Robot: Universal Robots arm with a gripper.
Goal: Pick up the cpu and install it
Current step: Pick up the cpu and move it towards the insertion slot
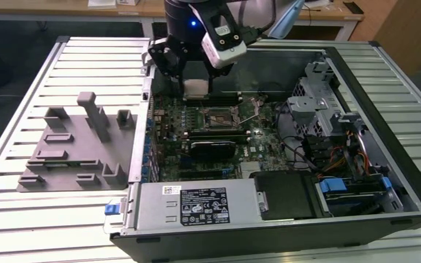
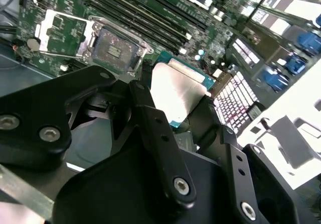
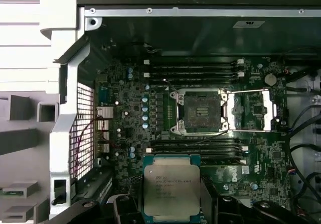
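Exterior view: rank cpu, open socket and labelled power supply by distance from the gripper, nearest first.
1. cpu: held in the jaws.
2. open socket: close by, slightly toward the exterior view's right.
3. labelled power supply: farthest, nearest the camera.

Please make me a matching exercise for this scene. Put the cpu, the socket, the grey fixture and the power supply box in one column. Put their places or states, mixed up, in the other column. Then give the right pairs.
Things:
1. cpu
2. socket
3. grey fixture
4. power supply box

Places or states:
A. on the slatted table, outside the case
B. open, its metal frame swung aside
C. inside the case, at the edge nearest the exterior camera
D. clamped in the gripper, above the motherboard

Pairs: 1-D, 2-B, 3-A, 4-C.
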